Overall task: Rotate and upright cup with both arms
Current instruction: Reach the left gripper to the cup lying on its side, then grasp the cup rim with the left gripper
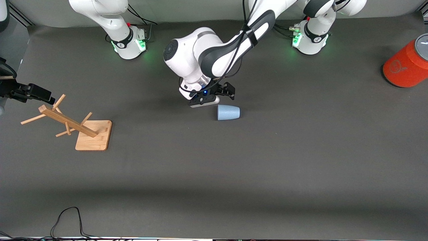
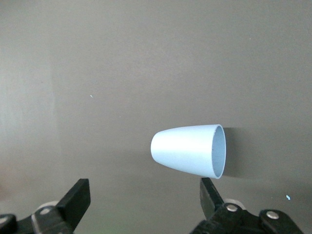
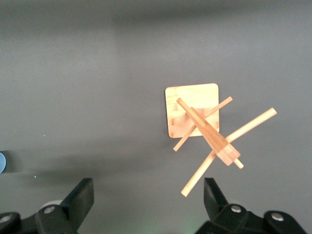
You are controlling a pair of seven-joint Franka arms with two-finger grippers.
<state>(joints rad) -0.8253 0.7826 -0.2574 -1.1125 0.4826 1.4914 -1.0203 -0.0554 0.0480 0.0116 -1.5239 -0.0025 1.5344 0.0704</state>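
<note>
Currently the cup (image 1: pixel 228 112) is lying on its side on the grey table (image 1: pixel 267 160), nearly below the left arm's end, its mouth pointing toward the peg rack's side. The left gripper (image 1: pixel 216 96) is hanging just above it with fingers (image 2: pixel 78 197) spread wide and holding nothing. The right gripper (image 1: pixel 36 93) is waiting, also spread and empty, over the wooden peg rack (image 1: pixel 72 124). Being round and tapered (and probably light), the cup is likely to roll or skid if one finger is touching first, and a pinch near the thin rim could be squeezing it out sideways.
</note>
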